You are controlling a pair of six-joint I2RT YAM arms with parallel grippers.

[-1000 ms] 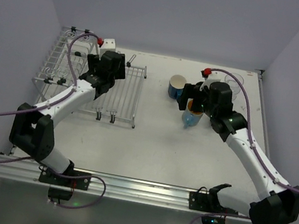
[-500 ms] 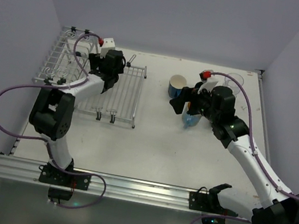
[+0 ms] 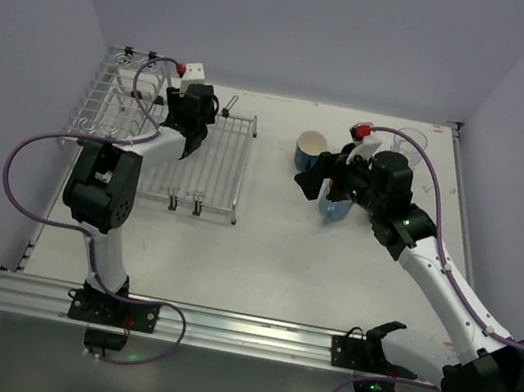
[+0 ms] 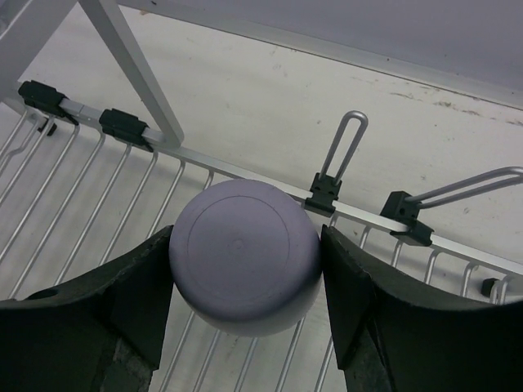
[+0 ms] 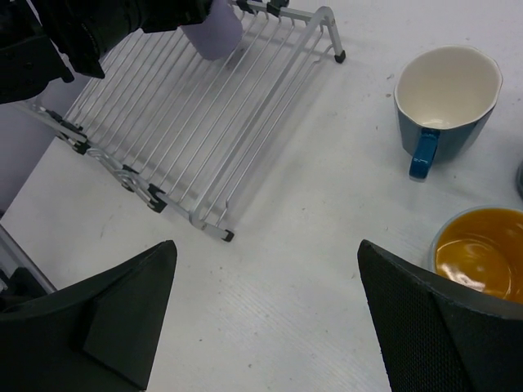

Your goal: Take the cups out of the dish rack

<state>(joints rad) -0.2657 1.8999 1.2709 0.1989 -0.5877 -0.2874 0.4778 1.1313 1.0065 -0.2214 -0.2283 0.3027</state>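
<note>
In the left wrist view, a lavender cup (image 4: 243,255) stands upside down on the bars of the dish rack (image 4: 98,175), near its far rail. My left gripper (image 4: 245,241) is shut on it, one finger against each side. From above, the left gripper (image 3: 199,122) covers this cup at the back of the dish rack (image 3: 222,164). Right of the rack, my right gripper (image 3: 318,178) hangs open over bare table, empty in its own view (image 5: 265,249). A blue mug (image 5: 448,90) with a cream inside and a cup with an orange inside (image 5: 482,253) stand upright on the table.
A clear glass (image 3: 411,141) stands at the table's back right. The rack's taller basket section (image 3: 105,107) is on the far left by the wall. Walls close the table on three sides. The right wrist view shows the rack's front corner foot (image 5: 225,235).
My left gripper has moved toward the back of the rack and closed on the lavender cup. The right gripper has drawn left, away from the orange-lined cup.
</note>
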